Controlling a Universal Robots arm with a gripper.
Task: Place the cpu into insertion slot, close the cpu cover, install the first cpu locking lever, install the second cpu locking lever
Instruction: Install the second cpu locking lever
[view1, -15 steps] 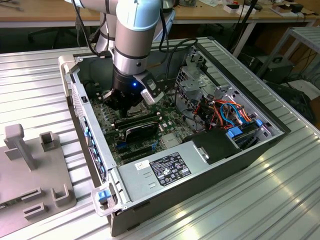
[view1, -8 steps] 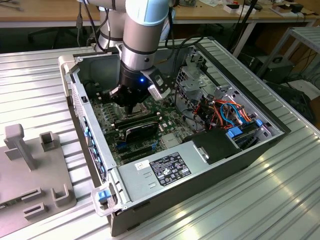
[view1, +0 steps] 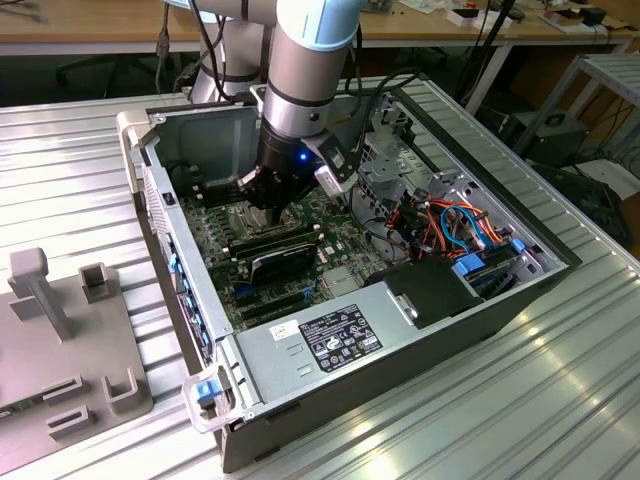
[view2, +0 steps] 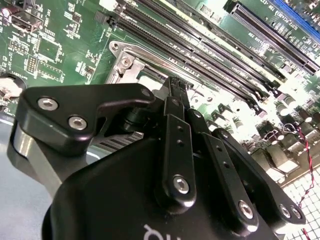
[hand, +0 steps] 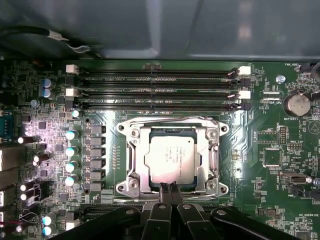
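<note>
The end effector is sitting clenched, its two fingertips pressed together with nothing between them, at the lower centre of the first wrist view. The tips are resting at the near edge of the cpu cover, which is lying flat over the insertion slot. The cpu is lying seated in the slot, its silver top showing through the cover's window, at the centre of that frame. In the second wrist view the fingertips are pointing down at the socket frame near the frame's centre. Long black memory slots are running just beyond the socket, in the upper half of the first wrist view. In the exterior view the end effector is reaching into the open computer case at the upper centre, and the case is standing on the ribbed metal tabletop.
</note>
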